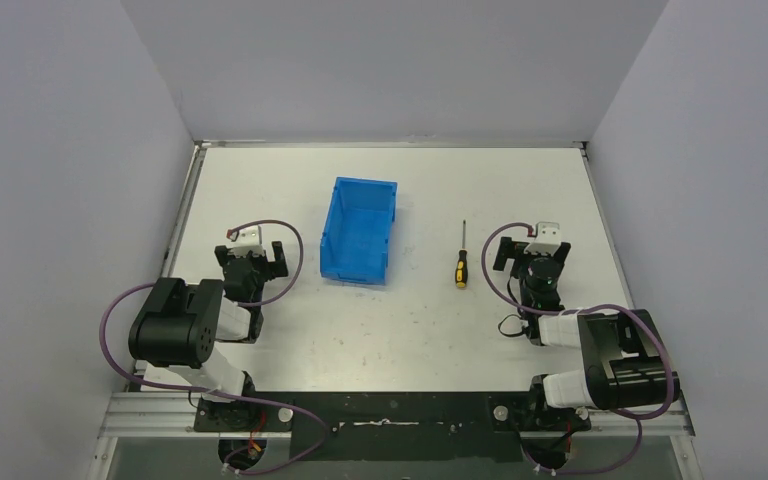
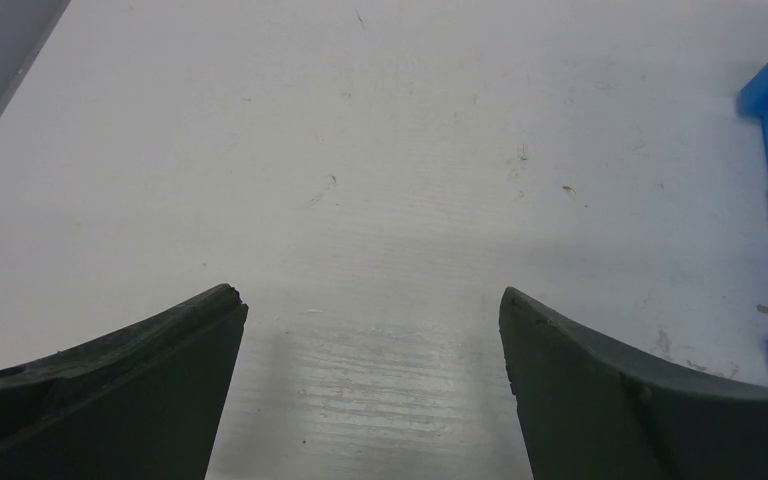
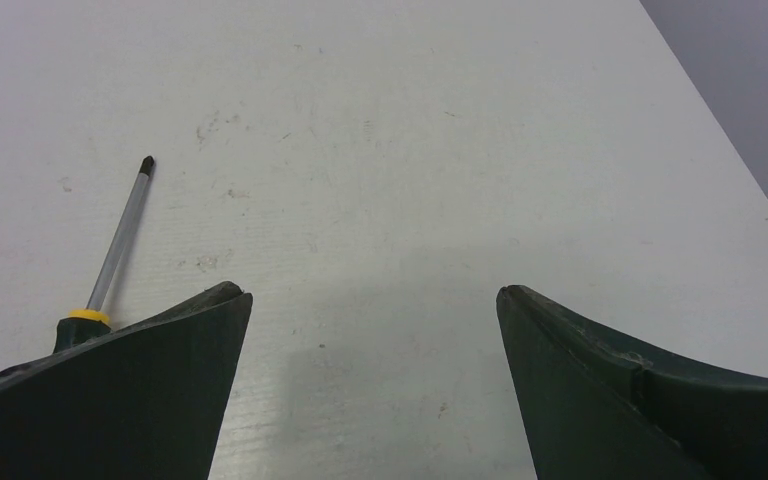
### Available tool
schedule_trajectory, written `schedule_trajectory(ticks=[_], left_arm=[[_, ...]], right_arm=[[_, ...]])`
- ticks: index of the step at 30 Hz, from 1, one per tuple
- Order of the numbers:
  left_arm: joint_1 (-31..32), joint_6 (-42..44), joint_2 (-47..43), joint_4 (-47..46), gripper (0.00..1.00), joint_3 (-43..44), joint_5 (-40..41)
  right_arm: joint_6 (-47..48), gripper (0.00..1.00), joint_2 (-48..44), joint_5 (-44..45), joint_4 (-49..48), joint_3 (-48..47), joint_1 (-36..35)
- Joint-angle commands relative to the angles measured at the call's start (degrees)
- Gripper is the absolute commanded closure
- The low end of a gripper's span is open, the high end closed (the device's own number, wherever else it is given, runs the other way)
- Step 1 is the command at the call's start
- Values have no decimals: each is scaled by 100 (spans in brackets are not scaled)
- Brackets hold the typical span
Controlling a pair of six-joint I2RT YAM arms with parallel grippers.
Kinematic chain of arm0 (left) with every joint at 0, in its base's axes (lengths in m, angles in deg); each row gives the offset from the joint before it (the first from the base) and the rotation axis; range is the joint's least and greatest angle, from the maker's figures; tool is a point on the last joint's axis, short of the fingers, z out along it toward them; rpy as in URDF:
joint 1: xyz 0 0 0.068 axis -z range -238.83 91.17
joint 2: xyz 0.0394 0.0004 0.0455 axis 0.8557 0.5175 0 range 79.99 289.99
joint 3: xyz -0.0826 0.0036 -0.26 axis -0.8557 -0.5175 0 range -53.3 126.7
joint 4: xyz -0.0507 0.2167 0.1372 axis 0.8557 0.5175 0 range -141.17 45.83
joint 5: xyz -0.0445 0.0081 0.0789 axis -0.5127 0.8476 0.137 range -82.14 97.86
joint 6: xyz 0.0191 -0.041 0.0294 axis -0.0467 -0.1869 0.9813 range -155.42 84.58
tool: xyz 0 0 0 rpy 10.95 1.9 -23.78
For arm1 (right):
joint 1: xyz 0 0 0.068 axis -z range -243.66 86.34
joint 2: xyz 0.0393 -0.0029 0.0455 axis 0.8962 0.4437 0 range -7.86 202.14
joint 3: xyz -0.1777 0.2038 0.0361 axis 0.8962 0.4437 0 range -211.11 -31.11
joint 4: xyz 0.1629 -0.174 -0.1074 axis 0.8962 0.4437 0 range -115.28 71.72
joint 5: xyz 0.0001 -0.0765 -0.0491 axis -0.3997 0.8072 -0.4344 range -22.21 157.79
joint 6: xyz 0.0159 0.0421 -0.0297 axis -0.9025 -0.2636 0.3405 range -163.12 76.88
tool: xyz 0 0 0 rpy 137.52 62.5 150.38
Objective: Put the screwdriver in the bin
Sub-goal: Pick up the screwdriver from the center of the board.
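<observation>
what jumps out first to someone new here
The bright blue bin stands empty near the middle of the white table. Right of it lies the yellow-and-black screwdriver, tip pointing toward the far edge. The left end effector and right end effector flank them, both open and empty.

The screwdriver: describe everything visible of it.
The screwdriver is small, with a black-and-yellow handle that looks like plastic and a thin metal shaft ending in a dark tip. It lies flat on the white table, handle toward the arms and tip pointing away. It sits between the blue bin and the open right end effector, apart from both. Only the table touches it.
</observation>
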Motion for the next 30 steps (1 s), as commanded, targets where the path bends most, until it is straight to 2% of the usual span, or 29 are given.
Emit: schedule_trajectory(ticks=[1, 5, 13, 18, 23, 30], left_arm=[[-15, 48, -11, -304, 3, 149, -42], [-15, 48, -11, -305, 3, 149, -42], [-15, 48, -6, -308, 3, 153, -42], [-15, 48, -6, -310, 3, 149, -42], [-15, 48, -10, -307, 3, 149, -42], [-15, 48, -9, -305, 3, 149, -42]], right_arm=[[-122, 0, 8, 130, 124, -317, -41], [29, 0, -146, -120, 227, -306, -47], [260, 0, -834, 437, 1385, -965, -416], [430, 0, -1146, 447, 2738, -1928, -533], [564, 0, -1539, 370, 3455, -2620, -573], [461, 0, -1587, 341, 4943, -4157, -615]])
